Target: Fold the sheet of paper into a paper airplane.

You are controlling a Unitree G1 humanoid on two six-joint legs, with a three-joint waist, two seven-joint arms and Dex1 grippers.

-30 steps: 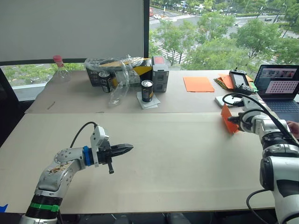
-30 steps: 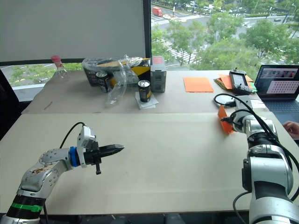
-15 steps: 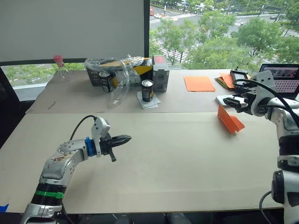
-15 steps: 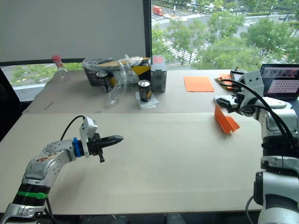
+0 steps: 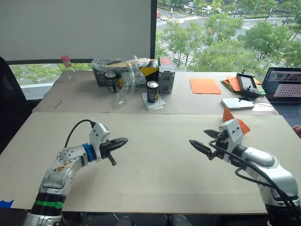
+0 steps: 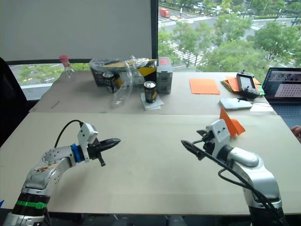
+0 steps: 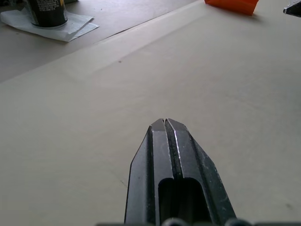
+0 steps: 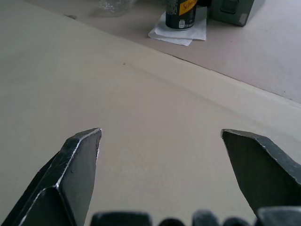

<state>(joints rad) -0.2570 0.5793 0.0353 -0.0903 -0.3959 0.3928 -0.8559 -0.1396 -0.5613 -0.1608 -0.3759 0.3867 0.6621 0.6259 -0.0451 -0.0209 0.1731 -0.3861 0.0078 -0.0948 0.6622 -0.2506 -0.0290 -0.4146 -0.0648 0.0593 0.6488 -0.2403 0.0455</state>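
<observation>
On the beige surface (image 5: 155, 188), the right pincer (image 5: 203, 141) hovers with fingers spread wide and empty, while the left pincer (image 5: 122, 141) hovers pressed together. The folded orange paper airplane (image 6: 231, 123) lies apart, just behind the right arm.

The can (image 8: 187, 13) that stands on a white napkin (image 8: 178, 32) has a yellow label with dark letters, cut by the edge, that look like "Schw". No other text is readable.
</observation>
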